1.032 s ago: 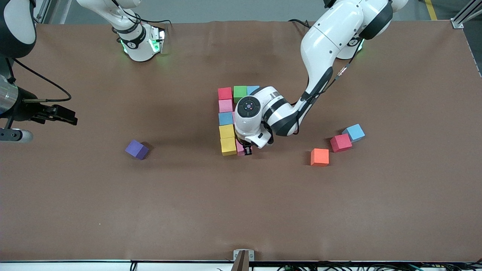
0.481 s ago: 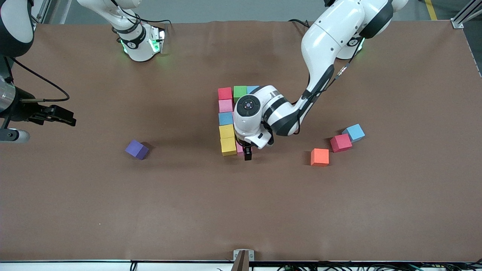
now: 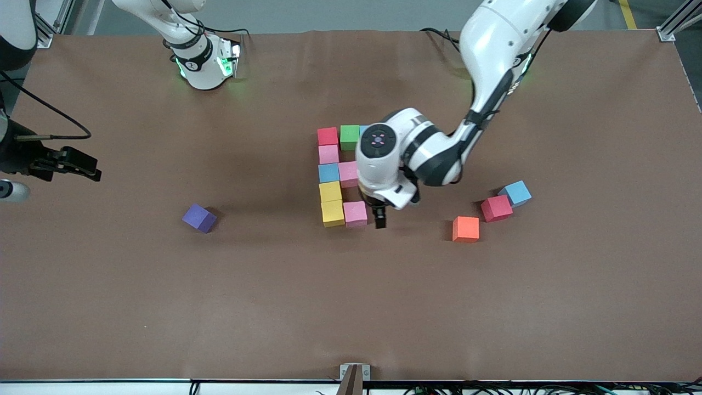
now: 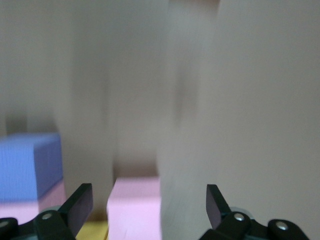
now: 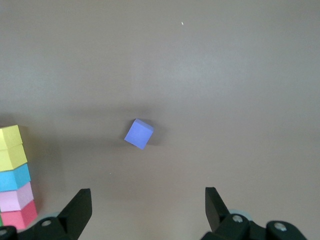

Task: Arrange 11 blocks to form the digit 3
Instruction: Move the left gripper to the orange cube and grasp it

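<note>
A brown table [image 3: 164, 307] carries the blocks — a touching cluster [image 3: 331, 191] mid-table, a purple cube [image 3: 199, 218] alone toward the right arm's end, and orange [image 3: 465, 229], red [image 3: 496, 208] and blue [image 3: 516, 193] toward the left arm's end

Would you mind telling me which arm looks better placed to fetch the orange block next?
Probably the left. Its open left gripper hangs beside the pink block of the figure, close to the orange block. The right gripper, also open, waits at the right arm's end of the table.
</note>
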